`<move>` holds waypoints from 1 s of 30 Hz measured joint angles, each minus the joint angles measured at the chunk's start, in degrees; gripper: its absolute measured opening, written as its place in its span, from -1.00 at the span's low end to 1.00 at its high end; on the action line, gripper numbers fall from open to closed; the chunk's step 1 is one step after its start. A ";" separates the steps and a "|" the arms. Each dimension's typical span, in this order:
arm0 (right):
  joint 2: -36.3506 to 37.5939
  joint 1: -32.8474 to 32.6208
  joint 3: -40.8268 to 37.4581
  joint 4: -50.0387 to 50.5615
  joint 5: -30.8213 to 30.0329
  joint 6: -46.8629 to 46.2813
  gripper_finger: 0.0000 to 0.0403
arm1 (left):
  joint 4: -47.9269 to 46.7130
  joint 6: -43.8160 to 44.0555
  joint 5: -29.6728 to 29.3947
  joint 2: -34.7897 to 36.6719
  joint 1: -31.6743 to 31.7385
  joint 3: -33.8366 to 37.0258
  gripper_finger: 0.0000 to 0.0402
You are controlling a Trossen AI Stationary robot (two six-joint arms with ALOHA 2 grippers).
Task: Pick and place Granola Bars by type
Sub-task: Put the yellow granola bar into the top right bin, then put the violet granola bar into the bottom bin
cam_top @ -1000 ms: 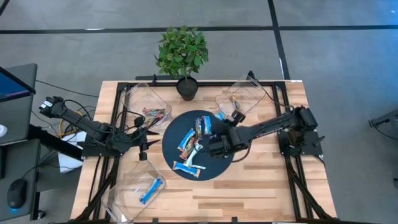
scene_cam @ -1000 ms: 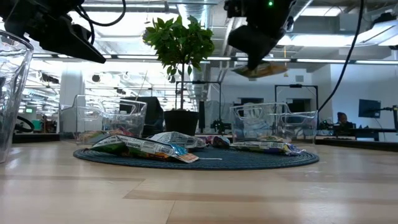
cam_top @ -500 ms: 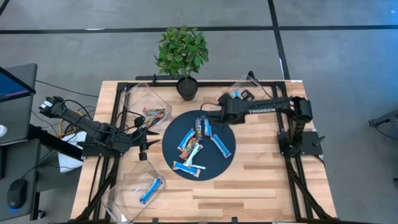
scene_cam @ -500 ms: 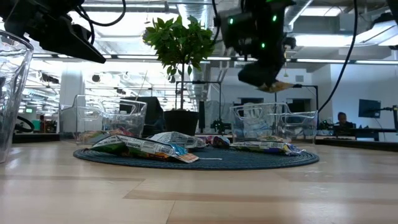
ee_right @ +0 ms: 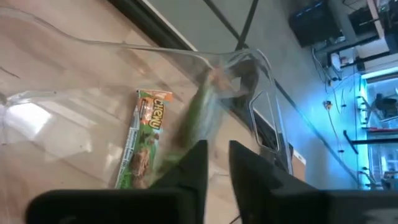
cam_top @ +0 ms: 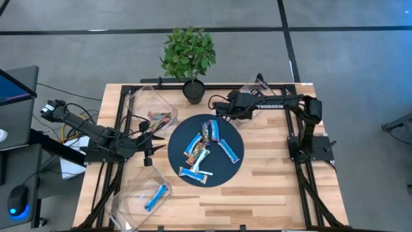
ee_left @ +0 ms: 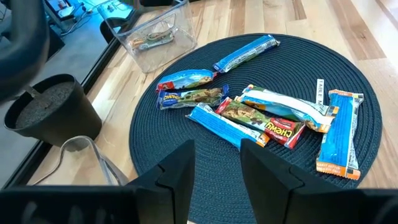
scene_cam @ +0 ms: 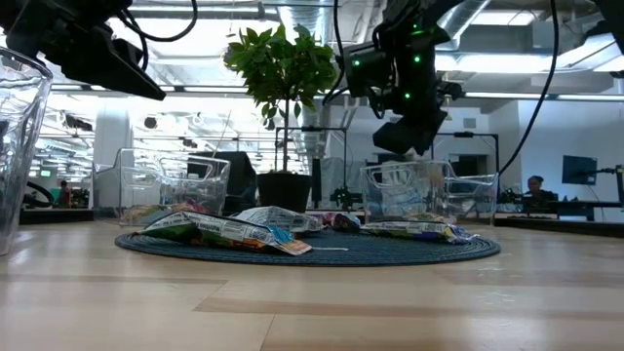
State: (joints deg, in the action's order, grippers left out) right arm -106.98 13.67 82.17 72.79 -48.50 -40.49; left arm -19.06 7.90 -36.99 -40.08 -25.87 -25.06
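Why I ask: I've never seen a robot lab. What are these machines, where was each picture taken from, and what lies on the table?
These are two dark robot arms at a wooden table. One picture looks straight down, one looks level across the tabletop, and two come from cameras on the arms' wrists. A round dark mat carries loose granola bars. Clear bins stand around it, and a potted plant stands at the back. The right claw hangs over the far right bin, where a Chewy bar already lies. A green bar shows blurred just beyond the claw, and whether it is gripped is unclear. The left claw waits open and empty beside the mat.
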 joint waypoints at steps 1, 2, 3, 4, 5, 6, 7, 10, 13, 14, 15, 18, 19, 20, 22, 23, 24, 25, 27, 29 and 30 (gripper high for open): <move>0.00 -0.02 0.00 0.02 -0.01 0.00 -0.60 | 0.00 0.14 0.05 -0.05 0.01 0.00 -0.39; 0.00 -0.02 0.00 0.00 -0.05 0.00 -0.52 | -0.01 0.26 0.11 -0.06 0.00 0.00 -0.39; 0.00 -0.02 0.00 0.02 -0.16 0.00 -0.44 | 0.01 0.29 0.11 -0.06 0.00 0.00 -0.39; 0.00 -0.16 0.00 0.01 -0.35 0.00 -0.37 | 0.02 0.32 0.11 -0.06 0.00 -0.01 -0.39; 0.00 -0.49 0.00 0.01 -0.55 0.00 -0.30 | 0.01 0.35 0.11 -0.06 0.00 -0.02 -0.39; 0.00 -1.01 0.00 0.04 -1.10 0.00 -0.23 | 0.01 0.35 0.11 -0.06 0.00 0.00 -0.39; 0.13 -1.71 0.00 0.15 -1.86 0.02 -0.16 | 0.01 0.35 0.11 -0.06 0.00 -0.02 -0.39; 1.13 -5.34 0.00 0.20 -6.52 0.00 -0.01 | 0.05 0.35 0.13 -0.06 0.00 -0.02 -0.39; 3.25 -9.82 0.02 -0.23 -10.69 -0.02 0.08 | 0.62 0.24 0.25 -0.06 0.02 -0.02 -0.39; 4.06 -11.42 0.02 -0.29 -11.63 -0.08 0.10 | 1.02 0.20 0.30 -0.06 0.02 -0.02 -0.39; 4.87 -13.04 0.02 -0.41 -12.40 -0.40 0.11 | 1.45 -0.02 0.32 -0.06 0.01 -0.02 -0.39; 7.31 -18.19 0.02 -0.48 -14.74 -2.94 0.11 | 3.79 -2.07 1.76 -0.06 0.02 -0.02 -0.39; 7.96 -20.05 0.04 -0.55 -15.32 -3.89 0.10 | 4.74 -3.23 2.94 -0.06 0.02 -0.02 -0.39; 8.38 -21.82 0.06 -0.76 -16.13 -4.89 0.10 | 5.74 -4.50 4.18 -0.06 0.02 -0.02 -0.39; 8.55 -25.37 0.07 -1.19 -18.02 -6.39 0.08 | 7.80 -7.40 7.20 -0.06 0.04 -0.04 -0.39; 8.55 -26.97 0.07 -1.44 -18.77 -6.72 0.07 | 8.49 -8.89 8.74 -0.06 0.04 -0.07 -0.39; 8.54 -28.54 0.07 -1.51 -19.65 -7.28 0.07 | 8.99 -10.26 10.30 -0.06 0.07 -0.07 -0.39; 8.42 -30.04 0.07 -1.55 -20.42 -7.69 0.06 | 9.35 -11.62 11.95 -0.06 0.22 -0.07 -0.39; 7.69 -32.56 0.07 -1.75 -20.83 -8.29 0.05 | 9.59 -13.76 15.71 -0.06 0.67 -0.16 -0.39; 7.03 -34.74 0.04 -1.81 -20.73 -9.00 0.04 | 9.79 -14.78 18.65 -0.35 1.25 -0.36 -0.39; 6.70 -35.72 0.06 -2.32 -20.77 -9.02 0.03 | 10.01 -15.19 19.83 -0.69 1.55 -0.39 -0.39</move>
State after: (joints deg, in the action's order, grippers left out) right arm -100.28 -22.05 82.23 70.48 -69.28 -49.51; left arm -9.05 -7.29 -17.17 -40.77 -24.32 -25.45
